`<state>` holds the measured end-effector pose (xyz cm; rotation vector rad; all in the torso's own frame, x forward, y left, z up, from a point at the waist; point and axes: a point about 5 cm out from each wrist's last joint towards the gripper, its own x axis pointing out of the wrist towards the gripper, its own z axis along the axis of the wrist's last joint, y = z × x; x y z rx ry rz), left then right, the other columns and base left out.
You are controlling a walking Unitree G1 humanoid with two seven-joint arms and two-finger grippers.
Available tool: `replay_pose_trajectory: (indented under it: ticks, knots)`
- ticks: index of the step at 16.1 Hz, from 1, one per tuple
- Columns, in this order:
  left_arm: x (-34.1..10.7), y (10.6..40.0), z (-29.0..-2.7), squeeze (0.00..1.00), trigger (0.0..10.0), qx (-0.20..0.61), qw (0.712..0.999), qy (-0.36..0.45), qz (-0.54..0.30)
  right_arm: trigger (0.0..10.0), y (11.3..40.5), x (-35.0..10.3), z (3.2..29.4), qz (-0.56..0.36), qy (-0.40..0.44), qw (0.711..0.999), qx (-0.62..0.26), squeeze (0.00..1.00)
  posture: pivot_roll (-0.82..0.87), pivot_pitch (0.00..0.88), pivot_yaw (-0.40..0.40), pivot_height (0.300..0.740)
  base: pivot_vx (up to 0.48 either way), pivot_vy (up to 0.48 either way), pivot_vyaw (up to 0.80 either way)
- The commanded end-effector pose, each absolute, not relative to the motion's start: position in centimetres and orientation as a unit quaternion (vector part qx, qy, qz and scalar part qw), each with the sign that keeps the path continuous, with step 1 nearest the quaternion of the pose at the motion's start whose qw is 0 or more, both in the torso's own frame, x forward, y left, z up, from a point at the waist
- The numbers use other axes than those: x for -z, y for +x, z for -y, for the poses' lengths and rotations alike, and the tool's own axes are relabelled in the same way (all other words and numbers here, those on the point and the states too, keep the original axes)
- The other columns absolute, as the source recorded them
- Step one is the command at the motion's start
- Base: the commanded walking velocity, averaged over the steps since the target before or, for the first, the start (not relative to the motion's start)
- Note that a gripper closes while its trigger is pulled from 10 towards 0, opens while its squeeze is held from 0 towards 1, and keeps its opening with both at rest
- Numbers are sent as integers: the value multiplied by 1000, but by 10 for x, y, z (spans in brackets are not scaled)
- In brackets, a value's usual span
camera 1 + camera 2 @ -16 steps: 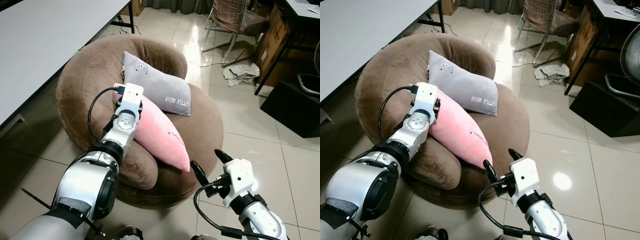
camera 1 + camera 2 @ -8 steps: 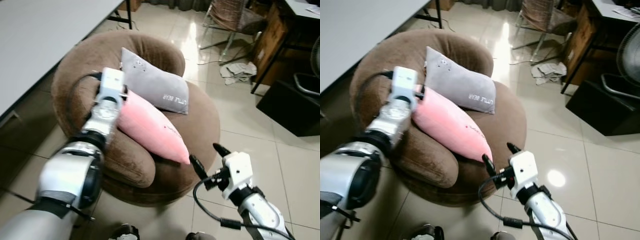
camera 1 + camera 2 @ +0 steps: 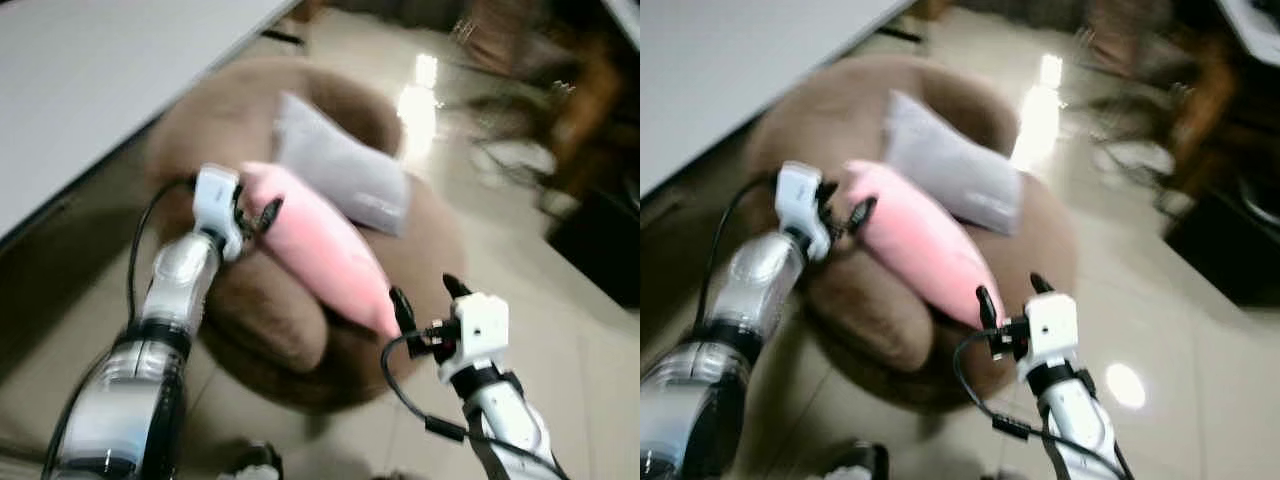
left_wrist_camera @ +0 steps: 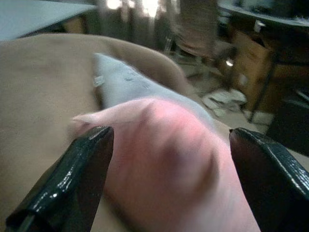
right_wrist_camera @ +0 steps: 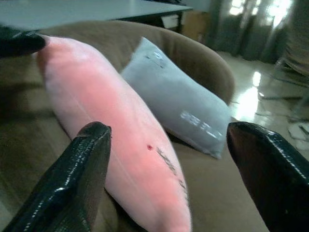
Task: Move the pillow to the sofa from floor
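Observation:
A pink pillow [image 3: 320, 245] lies slantwise on the round brown sofa [image 3: 270, 320], in front of a grey pillow [image 3: 345, 170]. My left gripper [image 3: 262, 212] is open at the pink pillow's upper end. In the left wrist view its two black fingers [image 4: 72, 183] stand wide apart with the pink pillow [image 4: 169, 169] just ahead between them. My right gripper [image 3: 425, 295] is open beside the pillow's lower end, near the sofa's front edge. In the right wrist view the pink pillow [image 5: 120, 125] and grey pillow [image 5: 183, 106] lie beyond its spread fingers [image 5: 72, 183].
The eye views are blurred. A grey table top [image 3: 100, 80] runs along the left of the sofa. Shiny tiled floor [image 3: 560, 330] spreads to the right, with dark furniture [image 3: 600, 240] at its far side.
The whole picture has shifted and blurred, so the camera moved. My left arm has drawn back to the left, and its open fingers now show at the pillow's end.

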<state>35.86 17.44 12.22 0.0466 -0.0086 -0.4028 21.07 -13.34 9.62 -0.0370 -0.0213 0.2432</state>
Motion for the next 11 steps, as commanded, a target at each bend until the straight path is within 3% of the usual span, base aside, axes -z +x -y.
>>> replay_pose_trajectory:
  ticks: [1,6,11]
  knots:
    - [-134,352,-170,0,10000,217,976,6,32,10000,211,-98,132,19,-21,993,-115,0,31,29,-44,740,0,0,800]
    - [-90,286,-173,0,10000,194,979,27,-61,10000,207,-90,131,12,-24,994,-104,0,49,20,-36,740,0,0,800]
    - [-80,255,-155,0,10000,207,969,72,-113,10000,211,-82,137,4,-24,996,-87,0,65,13,-20,740,0,0,800]
